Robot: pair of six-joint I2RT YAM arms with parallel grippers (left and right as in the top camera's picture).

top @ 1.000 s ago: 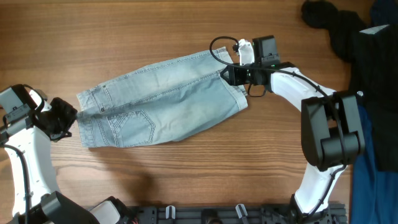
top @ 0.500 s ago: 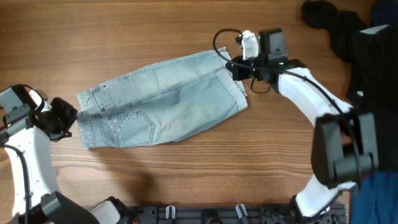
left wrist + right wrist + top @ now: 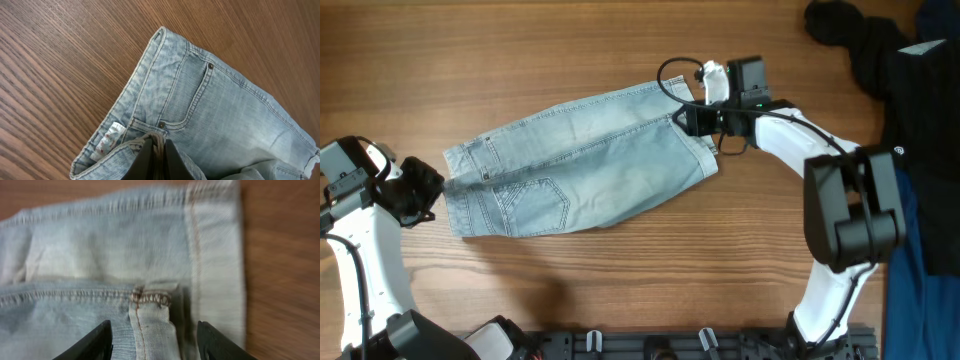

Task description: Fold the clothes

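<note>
The shorts [image 3: 580, 165] are pinched at the waistband by the left gripper [image 3: 154, 146]. The right gripper [image 3: 154, 330] is spread over 1 hem.

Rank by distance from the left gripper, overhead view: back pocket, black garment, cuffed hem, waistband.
From the left gripper:
1. Waistband, at its fingertips.
2. Back pocket, mid-left.
3. Cuffed hem, centre-right.
4. Black garment, top-right corner.

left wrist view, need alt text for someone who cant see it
Light blue denim shorts lie on a wooden table, waistband end nearest the camera, with a riveted pocket and a small white label showing. At the bottom edge, the left pincer is closed on a bunched bit of the waistband.
</note>
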